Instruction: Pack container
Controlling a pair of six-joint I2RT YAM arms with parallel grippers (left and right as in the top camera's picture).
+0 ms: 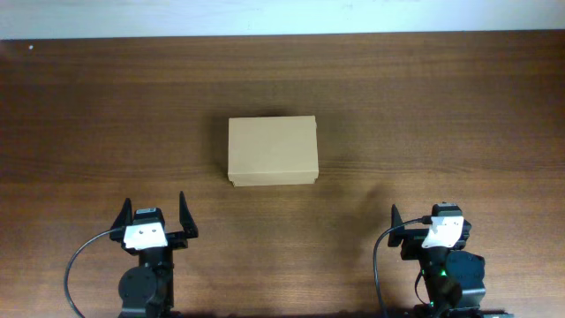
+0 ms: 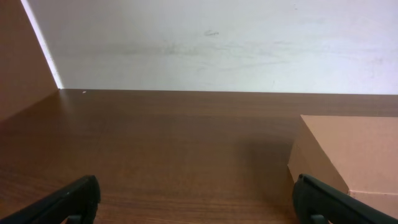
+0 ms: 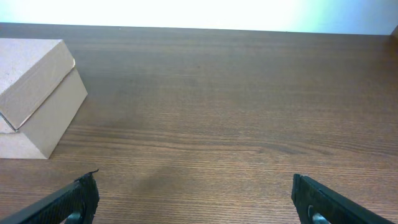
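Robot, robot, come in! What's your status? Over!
Left end effector and right end effector open, empty. Cardboard box out front, lid shut. Nothing blocking it.

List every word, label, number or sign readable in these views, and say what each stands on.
None: no text can be read in any view.
The container is plain tan cardboard on every face that shows, with no print or label.
The wooden table bears no markings.
The left gripper and right gripper show no legible marking.
Faint marks on the white wall look like scuffs, not writing.
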